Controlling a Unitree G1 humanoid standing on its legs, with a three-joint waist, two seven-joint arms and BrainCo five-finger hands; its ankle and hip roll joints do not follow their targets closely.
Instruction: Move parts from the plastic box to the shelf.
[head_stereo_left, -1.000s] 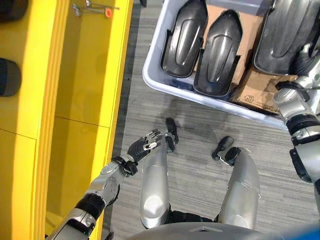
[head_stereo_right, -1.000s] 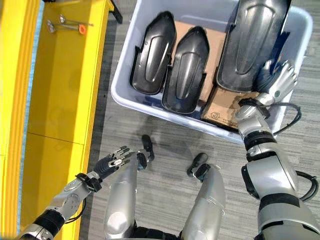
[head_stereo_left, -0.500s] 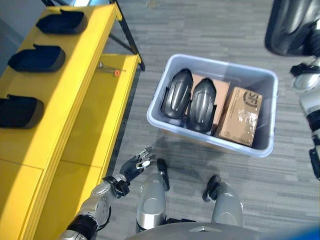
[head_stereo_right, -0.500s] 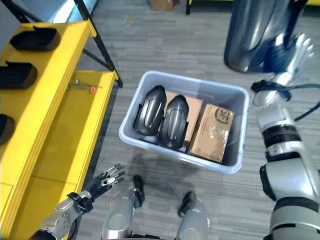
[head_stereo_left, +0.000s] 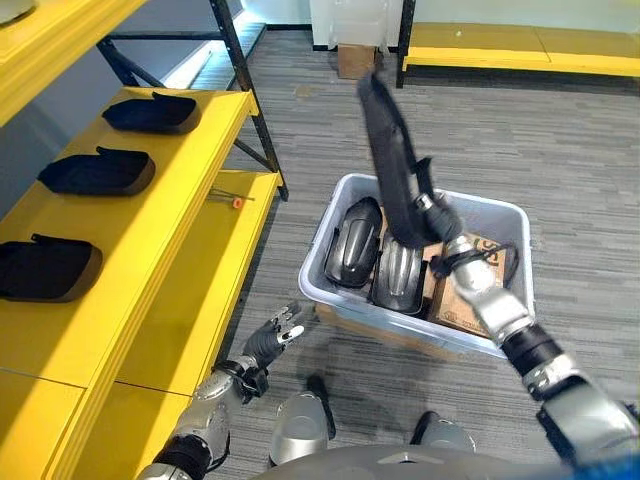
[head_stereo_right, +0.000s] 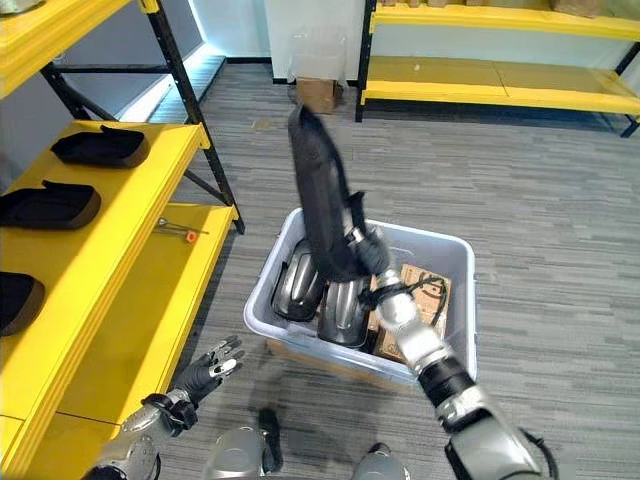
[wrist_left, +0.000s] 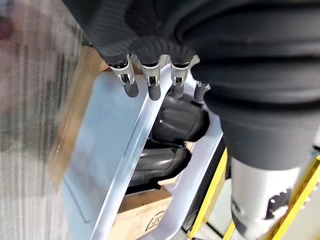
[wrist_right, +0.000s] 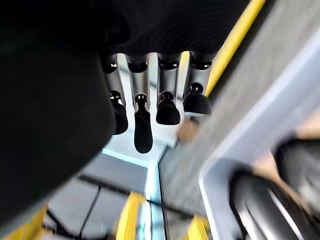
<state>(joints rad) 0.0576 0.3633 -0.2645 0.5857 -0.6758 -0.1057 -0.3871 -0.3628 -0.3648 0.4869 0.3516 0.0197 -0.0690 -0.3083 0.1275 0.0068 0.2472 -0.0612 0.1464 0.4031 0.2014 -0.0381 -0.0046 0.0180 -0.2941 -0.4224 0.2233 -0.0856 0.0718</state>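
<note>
A cardboard box (head_stereo_right: 318, 93) stands on the grey carpet (head_stereo_right: 520, 200) by the far rack.

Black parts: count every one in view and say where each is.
6. Three lie on the yellow shelf. Two sit in the plastic box. One is in the right hand. Others may be hidden.
</note>
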